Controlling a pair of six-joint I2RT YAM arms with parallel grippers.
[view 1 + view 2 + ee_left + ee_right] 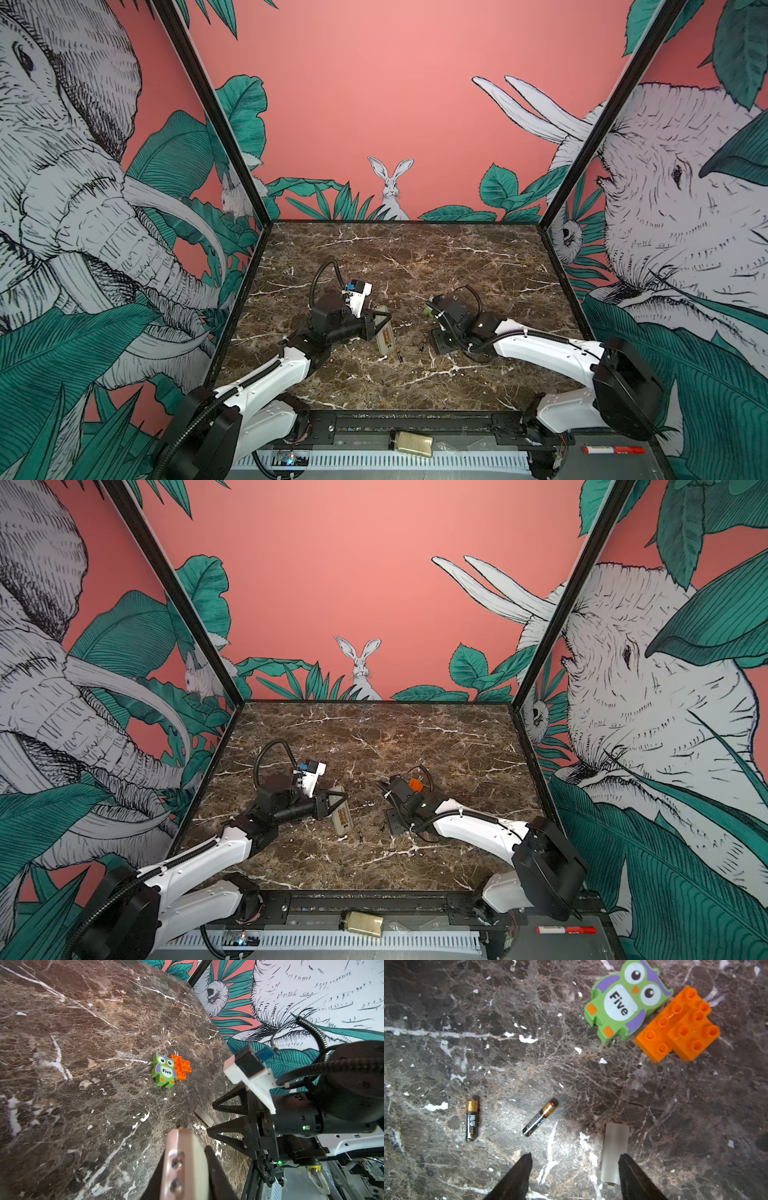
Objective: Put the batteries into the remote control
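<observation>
right gripper (576,1155): jaws roughly half apart and empty, aimed down at the marble (508,1022), on the batteries' far side from the remote control.
left gripper (383,323): clamped on the remote control (386,338), holding it tilted off the marble.
battery cover (614,1151): off the remote, lying flat, overlapped by 1 right fingertip in the wrist view; contact impossible to tell.
batteries (539,1118): 2, loose on the marble between the remote's near end and the right gripper; the slanted 1 nearest the jaws, the other (472,1120) closer to the remote.
owl block (627,999), orange brick (679,1028): side by side, farther from the remote than the batteries.
step, judged: picking up the slanted battery.
doing it well: centre over its mid-length, turn the wrist to close across its width, lower almost to the marble, squeeze gently, stay clear of the cover.
</observation>
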